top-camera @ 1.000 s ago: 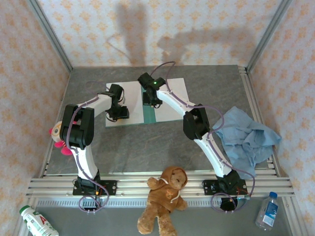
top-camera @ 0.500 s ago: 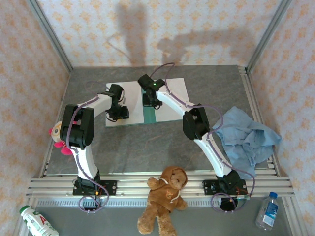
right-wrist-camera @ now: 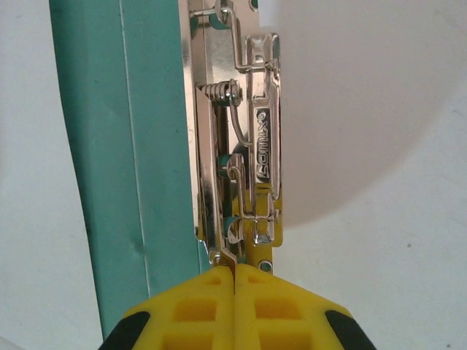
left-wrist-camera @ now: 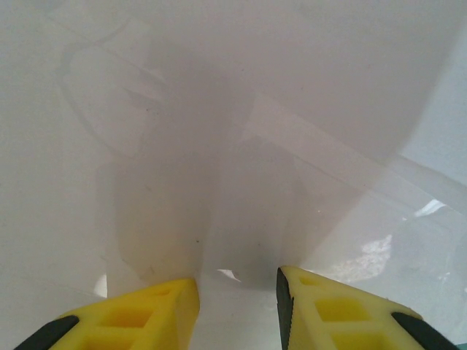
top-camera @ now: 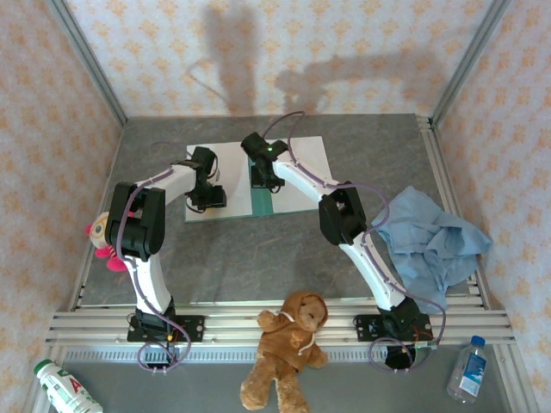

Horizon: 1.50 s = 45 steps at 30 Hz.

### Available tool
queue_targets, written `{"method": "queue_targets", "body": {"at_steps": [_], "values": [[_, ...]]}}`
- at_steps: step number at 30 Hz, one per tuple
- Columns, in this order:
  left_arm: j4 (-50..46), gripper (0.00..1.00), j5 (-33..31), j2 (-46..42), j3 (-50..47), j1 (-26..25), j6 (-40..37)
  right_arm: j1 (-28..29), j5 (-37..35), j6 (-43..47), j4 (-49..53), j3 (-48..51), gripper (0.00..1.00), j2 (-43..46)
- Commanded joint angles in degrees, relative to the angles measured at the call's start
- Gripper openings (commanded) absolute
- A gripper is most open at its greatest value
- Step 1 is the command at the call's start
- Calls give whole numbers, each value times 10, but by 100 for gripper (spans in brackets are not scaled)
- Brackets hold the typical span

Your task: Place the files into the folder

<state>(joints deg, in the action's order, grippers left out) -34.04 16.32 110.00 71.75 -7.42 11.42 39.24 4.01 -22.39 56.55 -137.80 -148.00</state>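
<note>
We see the folder (top-camera: 261,203) open near the table's (top-camera: 258,249) far edge, sheets (top-camera: 307,168) on it. Our left gripper (left-wrist-camera: 237,288) is spread over one sheet; our right gripper (right-wrist-camera: 234,277), pressed together, is at the metal clip (right-wrist-camera: 257,146).

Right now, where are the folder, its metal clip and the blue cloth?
folder (right-wrist-camera: 109,146), right wrist view, on its bare teal strip.
metal clip (right-wrist-camera: 261,138), right wrist view, on the stamped lever.
blue cloth (top-camera: 430,241), top view, on its crumpled middle.
</note>
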Motion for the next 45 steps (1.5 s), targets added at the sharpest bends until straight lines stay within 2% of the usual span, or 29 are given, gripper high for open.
{"method": "queue_targets", "body": {"at_steps": [1,22,35,45], "values": [[-43,36,-13,29,-5,0,-13,-10,-47,6,43,28,4,-15],[-43,36,-11,29,-7,0,-12,-9,-24,2,29,45,4,-36],[-46,36,-13,31,-5,-1,-11,-10,-9,3,45,-4,12,-19],[-48,36,-14,32,-4,-1,-11,-14,1,3,51,-29,14,-18]]}}
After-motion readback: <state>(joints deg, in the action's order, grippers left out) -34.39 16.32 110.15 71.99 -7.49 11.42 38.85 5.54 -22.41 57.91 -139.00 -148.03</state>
